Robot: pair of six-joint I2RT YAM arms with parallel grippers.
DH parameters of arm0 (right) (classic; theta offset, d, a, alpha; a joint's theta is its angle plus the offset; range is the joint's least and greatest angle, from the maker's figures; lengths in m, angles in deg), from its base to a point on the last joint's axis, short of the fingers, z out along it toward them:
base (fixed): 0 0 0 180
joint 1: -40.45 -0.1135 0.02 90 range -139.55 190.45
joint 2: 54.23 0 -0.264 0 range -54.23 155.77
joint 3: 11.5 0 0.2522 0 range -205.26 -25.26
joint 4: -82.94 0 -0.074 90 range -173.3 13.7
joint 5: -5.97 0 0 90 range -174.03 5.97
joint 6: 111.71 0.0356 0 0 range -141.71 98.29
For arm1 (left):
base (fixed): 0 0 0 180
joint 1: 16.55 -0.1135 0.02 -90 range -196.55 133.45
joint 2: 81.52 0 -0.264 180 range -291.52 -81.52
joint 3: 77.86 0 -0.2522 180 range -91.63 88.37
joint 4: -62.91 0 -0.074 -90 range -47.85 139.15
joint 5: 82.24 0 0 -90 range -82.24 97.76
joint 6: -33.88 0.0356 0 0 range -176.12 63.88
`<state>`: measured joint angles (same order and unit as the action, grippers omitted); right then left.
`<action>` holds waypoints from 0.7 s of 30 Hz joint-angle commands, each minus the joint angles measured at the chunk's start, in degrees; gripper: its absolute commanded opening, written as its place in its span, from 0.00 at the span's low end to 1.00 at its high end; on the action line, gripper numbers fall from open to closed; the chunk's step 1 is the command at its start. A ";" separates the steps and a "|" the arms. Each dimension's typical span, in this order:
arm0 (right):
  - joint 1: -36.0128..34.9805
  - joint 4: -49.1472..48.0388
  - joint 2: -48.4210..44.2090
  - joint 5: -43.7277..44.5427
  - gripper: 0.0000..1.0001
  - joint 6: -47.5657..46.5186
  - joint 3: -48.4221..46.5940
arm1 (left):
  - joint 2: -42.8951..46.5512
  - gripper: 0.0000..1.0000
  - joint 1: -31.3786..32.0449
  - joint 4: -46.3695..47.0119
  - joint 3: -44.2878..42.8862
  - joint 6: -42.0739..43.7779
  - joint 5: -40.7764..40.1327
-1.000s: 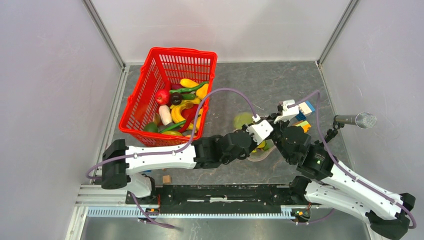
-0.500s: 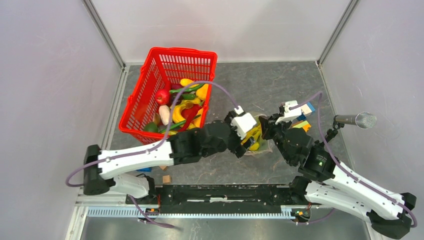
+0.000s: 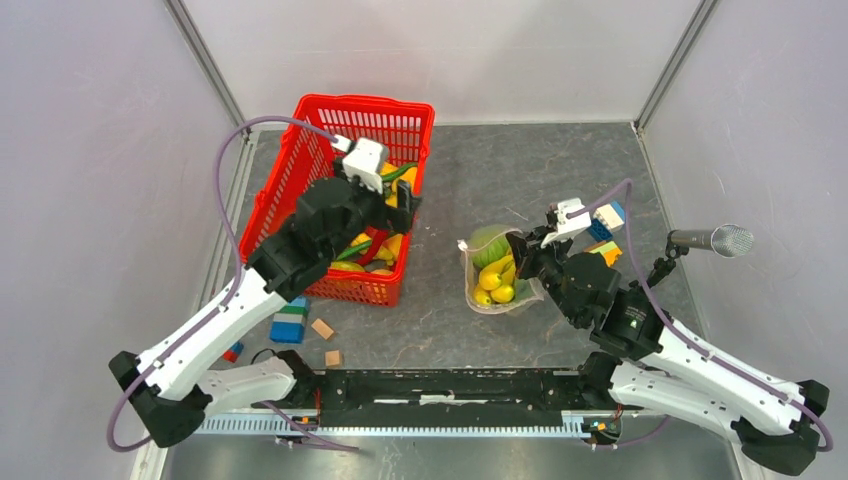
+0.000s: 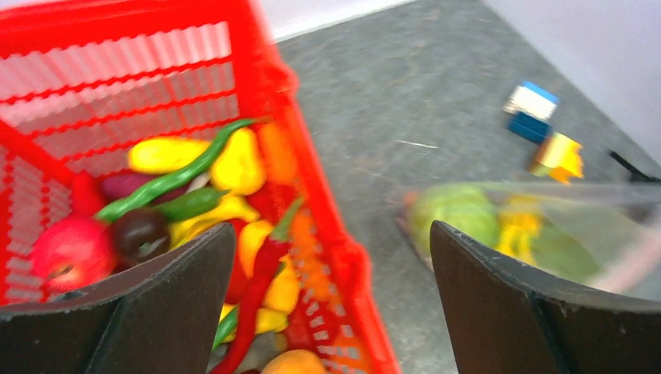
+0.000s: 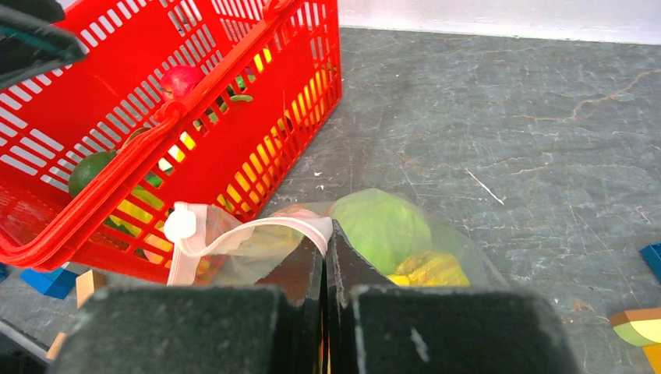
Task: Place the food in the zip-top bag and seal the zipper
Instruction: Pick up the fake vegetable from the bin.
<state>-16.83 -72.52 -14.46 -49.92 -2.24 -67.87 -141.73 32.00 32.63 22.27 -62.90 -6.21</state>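
Zip-top bag (image 5: 242,249) pinched in right jaws; left jaws wide, empty.

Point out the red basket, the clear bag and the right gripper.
red plastic mesh basket (image 3: 395,103): top external view, far rim.
clear plastic zip-top bag (image 5: 249,229): right wrist view, mouth strip.
right gripper (image 5: 326,238): right wrist view, between shut fingertips.

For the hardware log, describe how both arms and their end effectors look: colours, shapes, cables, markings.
The left arm and right arm have white shell links between bulky black joints. A thin purple cable loops along each to a small white box at the wrist. The left end effector and right end effector each have two broad black fingers.
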 commanded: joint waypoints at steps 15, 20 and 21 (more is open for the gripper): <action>-0.20 -7.01 -1.14 -1.68 0.00 -1.20 -0.15 | -15.12 0.94 -28.05 -2.31 8.17 -13.01 23.47; -0.20 -7.26 -0.84 -1.71 0.00 -1.34 -0.02 | -21.38 0.86 -27.99 -4.15 3.48 -11.71 22.90; -0.20 -7.35 -0.68 -1.80 0.00 -1.43 -0.08 | -22.50 0.85 -28.06 -4.37 2.75 -11.44 22.86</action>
<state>-16.83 -73.52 -14.46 -51.93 -3.12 -67.37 -161.29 4.16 27.13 29.57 -73.88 15.05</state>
